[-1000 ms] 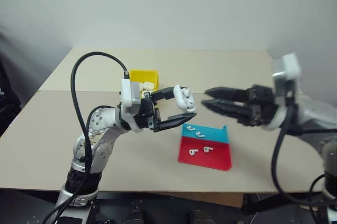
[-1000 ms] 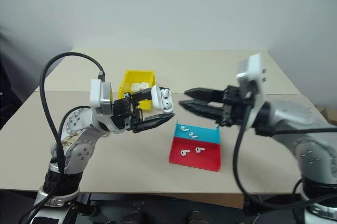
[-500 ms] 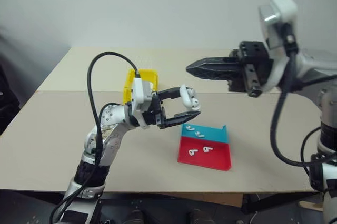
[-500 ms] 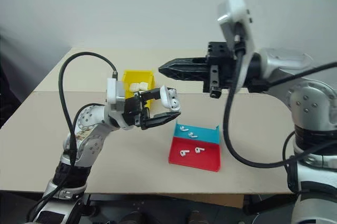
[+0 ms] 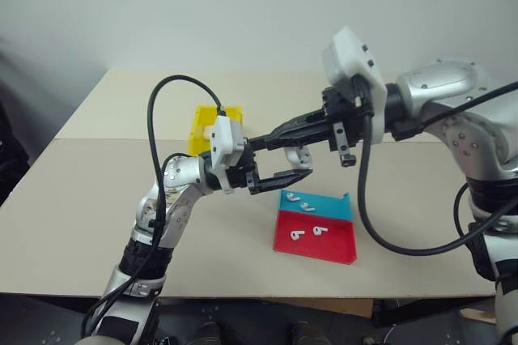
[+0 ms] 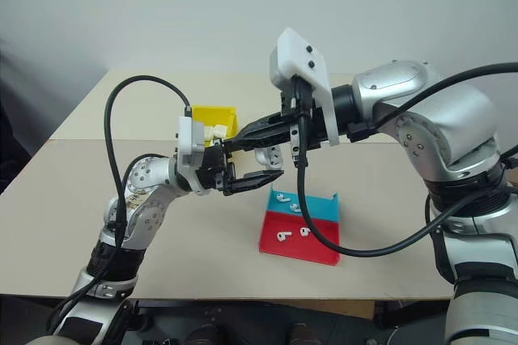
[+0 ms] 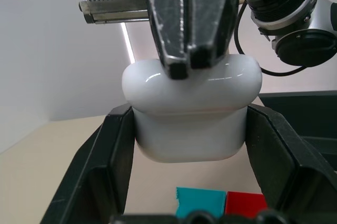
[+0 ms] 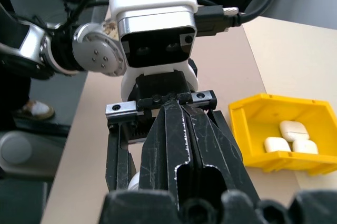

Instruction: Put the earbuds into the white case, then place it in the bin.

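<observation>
White glossy plastic is the centre of it all: the white case [image 7: 192, 111] sits pinched between the two black fingers of the left gripper [image 5: 279, 159], held up in the air over the beige table [image 5: 81, 199], open side pointing away from the wrist. The right gripper [image 7: 187, 50] comes in from the other side with its fingers pressed tight together into one narrow wedge, and in the left wrist view that wedge's tip rests right on the top of the case lid (touching, as far as I can see).

Just below and to the right of the held case lies the flat tray [image 5: 320, 241], blue at the far half, red at the near half. Four earbuds [image 5: 305, 206] lie loose on it, two on the blue and two on the red, well apart from either gripper.

Behind the left gripper stands the bin [image 8: 274, 129], bright yellow, and it has three more white cases [image 8: 287, 139] huddled together inside. From the head cameras the left gripper's wrist camera housing [image 5: 227, 138] covers part of the bin. The right arm's black cable [image 5: 364, 199] droops down in a loop in front of the tray's right edge, and the left arm's cable [image 5: 158, 118] arches above its forearm.
</observation>
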